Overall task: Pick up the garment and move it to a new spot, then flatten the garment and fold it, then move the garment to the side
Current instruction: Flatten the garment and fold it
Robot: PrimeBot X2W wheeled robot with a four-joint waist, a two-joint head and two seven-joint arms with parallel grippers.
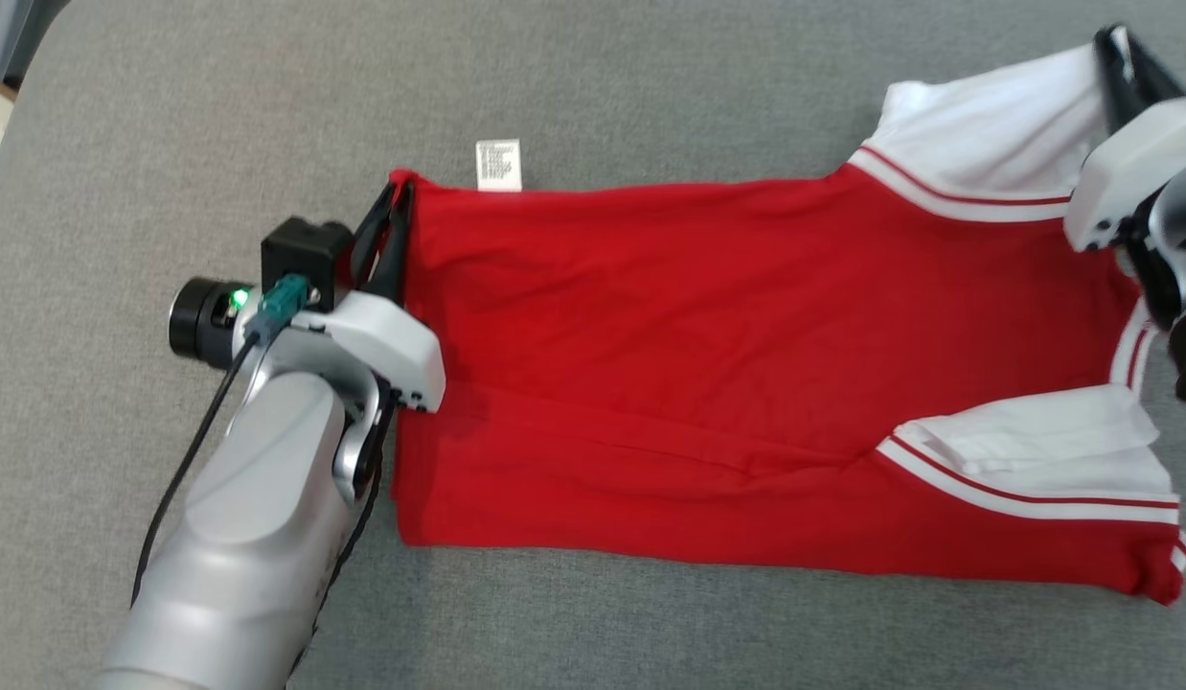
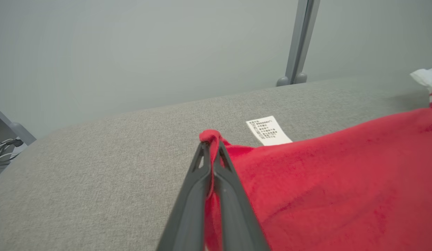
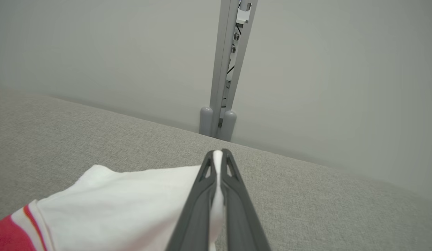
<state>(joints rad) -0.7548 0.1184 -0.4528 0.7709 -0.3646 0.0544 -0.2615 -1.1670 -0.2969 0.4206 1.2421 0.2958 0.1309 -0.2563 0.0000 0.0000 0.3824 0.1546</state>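
Red garment (image 1: 727, 383) with white sleeves, spread flat on a grey cushion (image 1: 650, 86), well in from its far left corner. Left arm: forearm rising from the near side, left gripper (image 1: 394, 206) low, fingers pinched shut on the garment's far left hem corner, just beside a white label (image 1: 498, 165). Right arm: reaching in from the right, right gripper (image 1: 1125, 57) clamped shut on the far white sleeve (image 1: 995, 125), cloth caught between the tips.
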